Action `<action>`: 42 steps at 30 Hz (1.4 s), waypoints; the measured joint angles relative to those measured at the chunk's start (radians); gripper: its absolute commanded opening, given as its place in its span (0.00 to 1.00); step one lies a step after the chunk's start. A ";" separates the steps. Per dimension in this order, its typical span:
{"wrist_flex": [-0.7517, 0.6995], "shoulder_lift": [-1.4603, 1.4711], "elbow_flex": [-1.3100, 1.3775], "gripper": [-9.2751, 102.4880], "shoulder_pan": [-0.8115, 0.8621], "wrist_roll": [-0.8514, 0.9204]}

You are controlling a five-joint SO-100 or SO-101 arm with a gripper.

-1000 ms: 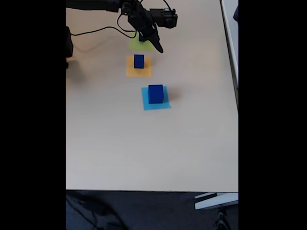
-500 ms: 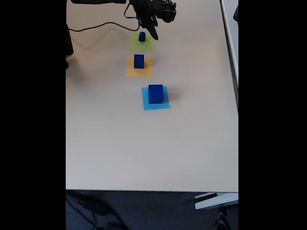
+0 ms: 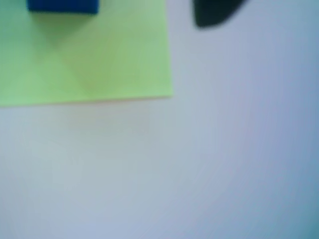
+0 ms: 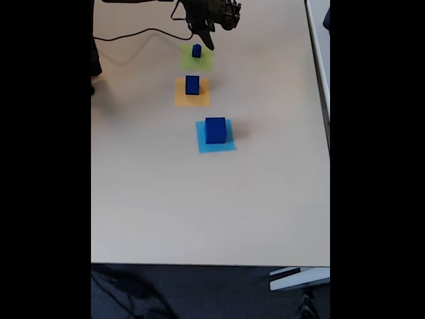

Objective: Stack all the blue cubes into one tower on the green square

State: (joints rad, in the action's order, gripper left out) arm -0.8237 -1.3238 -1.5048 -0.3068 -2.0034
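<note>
**Three cubes, three papers, nothing stacked**

Nearest the fixed camera: bare pale table (image 4: 199, 212), smooth and matte, its front edge giving way to dark floor.

First paper: a flat light blue square (image 4: 215, 137). On it sits the largest blue cube (image 4: 215, 129), solid, dark, sharp-edged.

Second paper: an orange square (image 4: 192, 92), flat, carrying the middle blue cube (image 4: 192, 84).

Third paper, farthest: the green square (image 4: 196, 58), yellow-green. In my wrist view its sheet (image 3: 94, 59) shows the cube's faint shadow, with diagonal edges. The smallest blue cube (image 4: 196, 50) rests on it; from the wrist its blue body (image 3: 63, 5) is cut by the top edge of the picture.

Count: three cubes, graded in size, one per paper, all in a line and apart from each other.

Me: my gripper (image 4: 208, 40) hangs at the far end of the table, just beyond the green square, dark fingers pointing down, clear of the smallest cube. One black fingertip (image 3: 214, 12) shows over bare table beside the paper. I hold nothing; how wide my jaws stand I cannot tell.

A black cable (image 4: 133, 34) trails across the far table.
</note>
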 measured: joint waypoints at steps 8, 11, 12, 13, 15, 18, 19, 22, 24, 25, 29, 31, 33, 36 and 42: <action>-0.057 0.005 -0.015 0.30 -0.005 0.020; -0.069 0.009 -0.026 0.30 -0.005 0.038; -0.072 0.009 -0.026 0.30 -0.005 0.044; -0.074 0.009 -0.026 0.29 -0.005 0.052; -0.081 0.009 -0.034 0.29 -0.005 0.057; -0.083 0.009 -0.044 0.28 -0.003 0.072; -0.083 0.009 -0.046 0.28 -0.003 0.077; -0.083 0.009 -0.046 0.28 -0.003 0.094; -0.083 0.009 -0.048 0.27 -0.008 0.100; -0.083 0.009 -0.052 0.27 -0.009 0.103; -0.083 0.017 -0.052 0.27 -0.012 0.118; -0.083 0.017 -0.052 0.27 -0.012 0.123; -0.083 0.017 -0.055 0.26 -0.011 0.123; -0.083 0.026 -0.058 0.25 -0.009 0.123; -0.083 0.026 -0.067 0.25 -0.012 0.133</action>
State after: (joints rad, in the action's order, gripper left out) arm -0.9066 -1.2977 -1.5723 -0.3191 -1.8699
